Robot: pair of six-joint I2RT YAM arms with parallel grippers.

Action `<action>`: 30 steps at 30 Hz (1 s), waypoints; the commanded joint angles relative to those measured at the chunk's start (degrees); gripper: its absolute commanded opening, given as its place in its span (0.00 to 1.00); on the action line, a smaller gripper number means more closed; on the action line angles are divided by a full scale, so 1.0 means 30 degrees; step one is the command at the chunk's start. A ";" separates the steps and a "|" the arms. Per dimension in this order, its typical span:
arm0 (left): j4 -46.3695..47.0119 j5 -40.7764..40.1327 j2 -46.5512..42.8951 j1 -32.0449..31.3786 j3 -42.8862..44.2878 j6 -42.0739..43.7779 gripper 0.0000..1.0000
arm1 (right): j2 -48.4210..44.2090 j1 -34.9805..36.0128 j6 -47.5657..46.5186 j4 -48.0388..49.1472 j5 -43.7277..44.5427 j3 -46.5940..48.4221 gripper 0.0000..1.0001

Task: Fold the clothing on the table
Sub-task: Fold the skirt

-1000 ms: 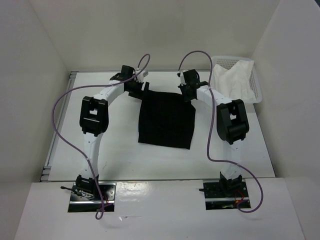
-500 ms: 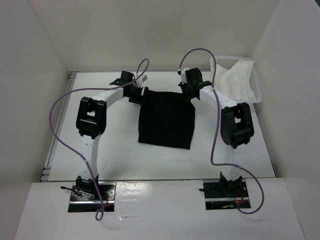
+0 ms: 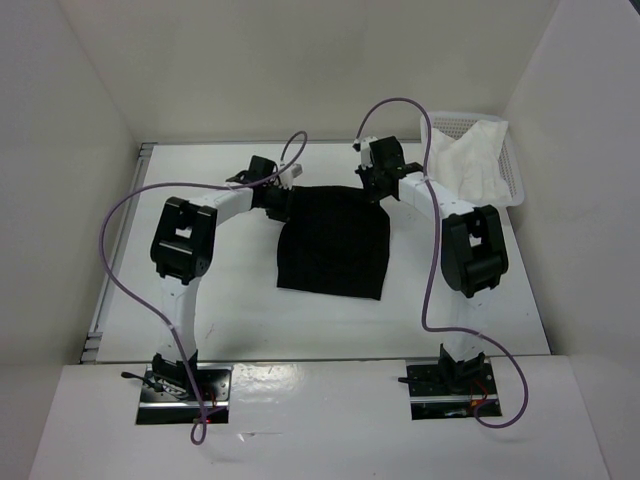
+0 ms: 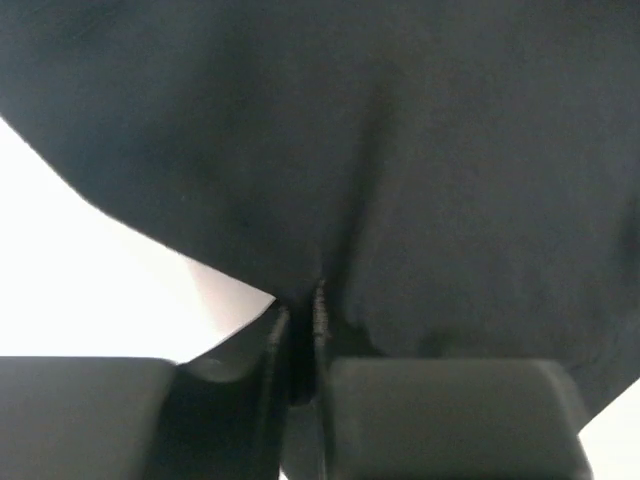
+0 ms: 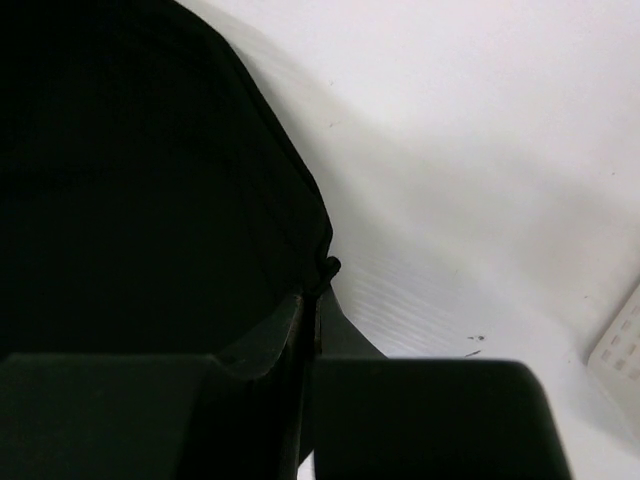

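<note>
The black clothing (image 3: 333,243) lies spread as a rough rectangle in the middle of the white table (image 3: 240,300). My left gripper (image 3: 281,198) is at its far left corner, and in the left wrist view the gripper (image 4: 298,305) is shut on a pinch of the black clothing (image 4: 400,150). My right gripper (image 3: 377,190) is at the far right corner; in the right wrist view the gripper (image 5: 312,290) is shut on the hem of the clothing (image 5: 140,200).
A white mesh basket (image 3: 508,170) holding a white cloth (image 3: 468,158) stands at the back right, close to the right arm. A metal rail (image 3: 118,245) runs along the table's left edge. White walls enclose the table on three sides.
My left gripper has moved down and toward the front onto the far left corner of the clothing and closed on it. The right gripper has shifted slightly and stayed shut on the far right corner.
</note>
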 commanded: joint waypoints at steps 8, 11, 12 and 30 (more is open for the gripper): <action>-0.3034 -0.0272 -0.1214 -0.0319 -0.3604 0.0276 0.04 | -0.1847 0.0205 -0.0080 0.0338 -0.0347 -0.0346 0.00; -0.3268 -0.0272 -0.2327 -0.0319 -0.4631 0.0626 0.06 | -0.1848 0.0205 -0.0080 0.0338 -0.0550 -0.0696 0.00; -0.3442 -0.0272 -0.2620 -0.0319 -0.4865 0.0802 0.07 | -0.2051 0.0205 -0.0080 0.0338 -0.0552 -0.0698 0.00; -0.2217 0.1541 -0.4181 0.2140 -0.3229 0.1946 0.86 | -0.2229 0.0732 -0.0256 0.0338 -0.0903 -0.0874 0.00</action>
